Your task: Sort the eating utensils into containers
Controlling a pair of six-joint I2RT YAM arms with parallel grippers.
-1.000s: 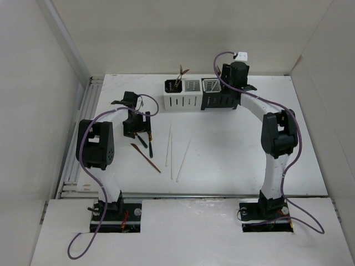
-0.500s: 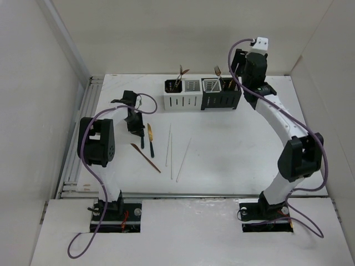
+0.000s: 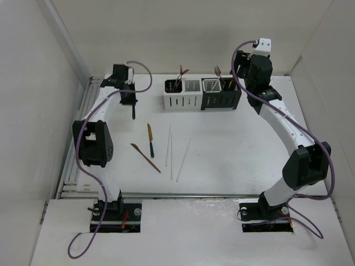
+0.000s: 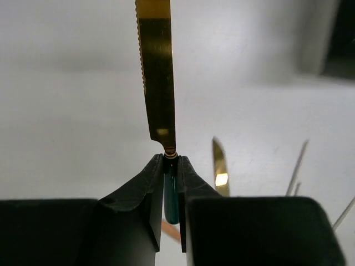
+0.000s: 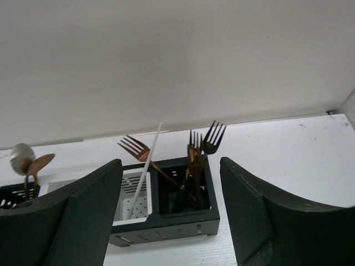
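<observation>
Left pincer [image 4: 170, 160] is clamped tight on a knife [image 4: 157, 72]: teal handle nipped btwn the two black fingers [image 4: 138, 188], gold serrated blade sticking straight out past the tips. Seen from above, that pincer is lifted over the far-left corner of the worktop [image 3: 233, 144] w/ the knife hanging off it. Can't tell if the knife's end touches the surface.

Loose pieces lie left of centre, well apart from the left pincer and nearer the front edge. There's a second knife [image 3: 150, 139] w/ gold blade & dark handle, and a slim copper piece [image 3: 145, 158] slanting just beside it on the near side. Three white chopsticks [image 3: 168, 145] lie to the right of those, roughly side by side but not touching.

Containers sit along the far edge, abt midway. The white pair [image 3: 182, 101] is on the left, and the black pair [image 3: 222, 100] butts against it on the right. The white pair is the box nearest the left pincer, off to its right. Spoons [image 3: 180, 75] stand in its left compartment. Forks [image 5: 194, 158], copper plus one dark, are bunched in the black pair's right compartment. A single white chopstick [image 5: 147, 166] leans in the white-lined compartment next to them.

Right pincer [image 5: 171, 166] is spread wide w/ nothing in it. It's raised by the black pair's right end, that box framed btwn its fingers.
</observation>
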